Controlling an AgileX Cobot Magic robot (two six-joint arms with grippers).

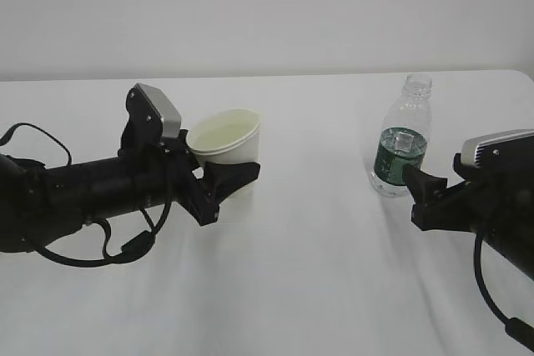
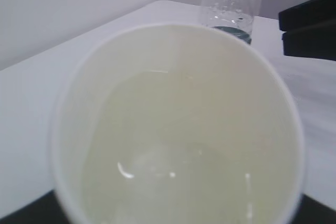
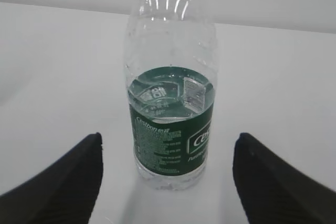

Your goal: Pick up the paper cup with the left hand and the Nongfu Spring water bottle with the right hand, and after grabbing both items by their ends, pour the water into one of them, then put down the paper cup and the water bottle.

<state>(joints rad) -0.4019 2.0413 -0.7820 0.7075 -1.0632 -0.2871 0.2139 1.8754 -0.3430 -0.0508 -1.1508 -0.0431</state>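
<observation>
The white paper cup (image 1: 227, 134) leans toward the camera with my left gripper (image 1: 224, 179) shut on its lower part. In the left wrist view the paper cup (image 2: 68, 108) fills the frame and hides the fingers; water (image 2: 173, 145) lies in its cream-tinted inside. The water bottle (image 1: 401, 141) stands upright and capless on the table at the right, with water (image 3: 169, 92) up to the top of its green label. My right gripper (image 1: 420, 196) is open just in front of it. The bottle (image 3: 170, 103) stands ahead of the fingertips (image 3: 90, 148), touching neither.
A white table (image 1: 317, 281) carries everything, with a plain pale wall (image 1: 267, 6) behind. Its far edge runs behind the bottle. The bottle (image 2: 231, 3) and the dark right gripper (image 2: 310, 22) show past the cup's rim in the left wrist view.
</observation>
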